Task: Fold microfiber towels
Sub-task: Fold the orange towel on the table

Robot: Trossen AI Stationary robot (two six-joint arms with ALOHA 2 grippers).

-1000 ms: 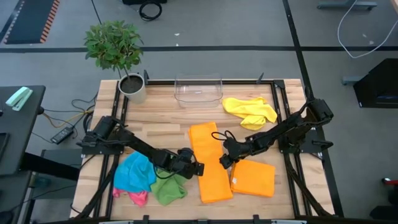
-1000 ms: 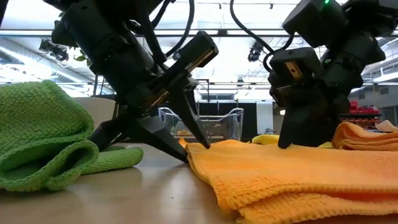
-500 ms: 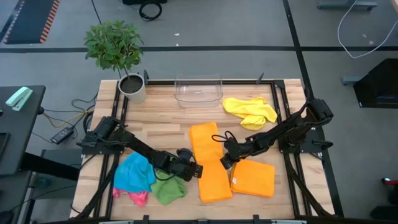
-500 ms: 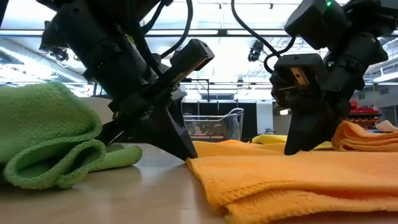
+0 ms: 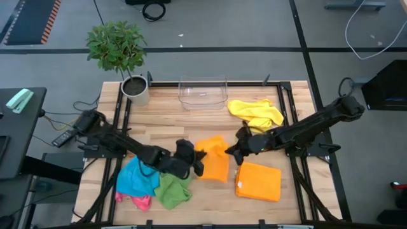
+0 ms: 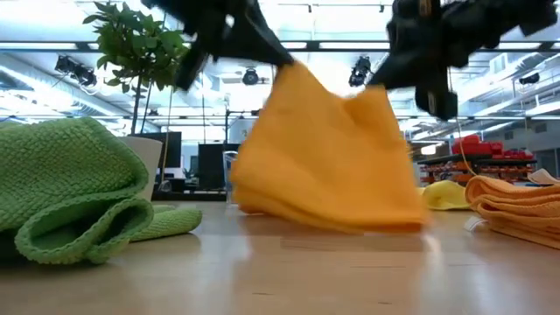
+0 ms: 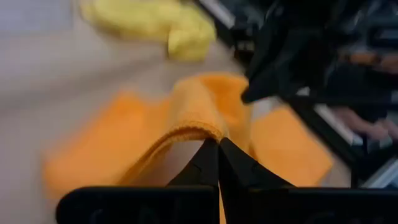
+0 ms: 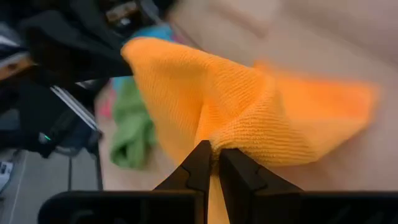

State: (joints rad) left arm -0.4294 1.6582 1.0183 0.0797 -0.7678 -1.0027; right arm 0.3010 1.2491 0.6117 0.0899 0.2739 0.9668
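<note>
**Both grippers pinch the orange towel and hold it up off the table**

At the far left of your table, from above, you see the potted plant (image 5: 121,57) at the back corner. Near the front edge lie the blue towel (image 5: 135,178), a bit of pink towel (image 5: 142,202) below it, and the green towel (image 5: 172,191) bunched just beside the blue one. In the low view the green towel fills the left foreground as a thick roll.

Your left gripper (image 5: 198,160) sits just right of the blue and green towels. Its fingers are pressed together on one corner of the orange towel (image 5: 213,162); the left wrist view shows the two dark fingertips meeting on the hemmed edge of the cloth.

The orange towel is in the middle of the table, between the two arms. In the low view it hangs like a tent, raised at its top corners with its lower edge just clear of the wood.

Your right gripper (image 5: 236,151) is at the towel's other side, its fingers pinching the fabric; the right wrist view shows the cloth gathered at the fingertips.

Behind the middle stands the clear bin (image 5: 203,92). To its right lies the crumpled yellow towel (image 5: 255,113). At the front right, a folded orange towel (image 5: 259,182) lies flat, just beside the lifted one.
</note>
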